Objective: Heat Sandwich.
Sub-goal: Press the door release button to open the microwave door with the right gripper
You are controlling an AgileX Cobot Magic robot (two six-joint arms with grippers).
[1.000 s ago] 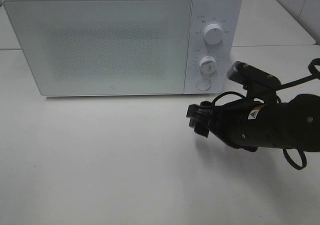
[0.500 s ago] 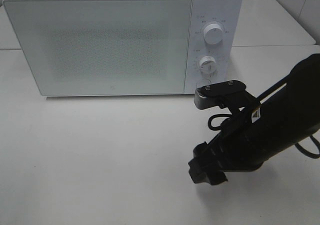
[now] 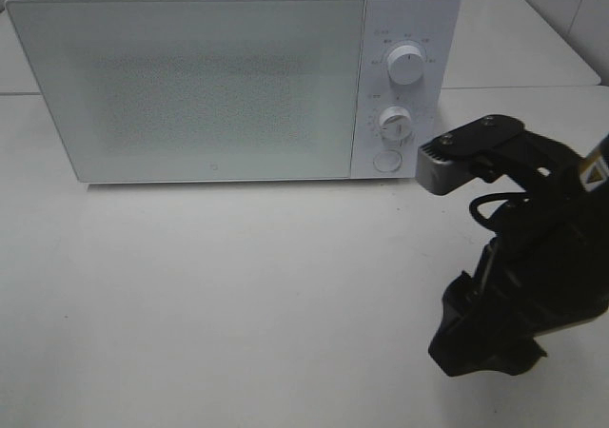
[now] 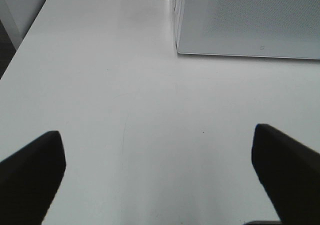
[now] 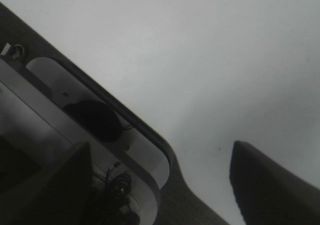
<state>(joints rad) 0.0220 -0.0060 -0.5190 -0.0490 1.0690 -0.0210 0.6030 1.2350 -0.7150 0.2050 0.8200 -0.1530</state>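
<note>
Hovering above the table [image 4: 100, 85] by the closed microwave [image 3: 190, 86], the left gripper [image 4: 155, 135] and right gripper [image 5: 160, 145] had jaws released, empty.

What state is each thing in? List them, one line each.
Microwave door: shut.
Upper dial: setting too small to read.
Lower dial: setting too small to read.
Left gripper: open, empty.
Right gripper: open, empty.

White desk [image 3: 238, 295], plain matte top, soft glare toward 6 o'clock. White microwave [image 3: 228, 76] stands directly on it at about 11 o'clock, door shut and facing 6 o'clock. The control panel, with two knobs and a round button, is on its 3 o'clock side.
</note>
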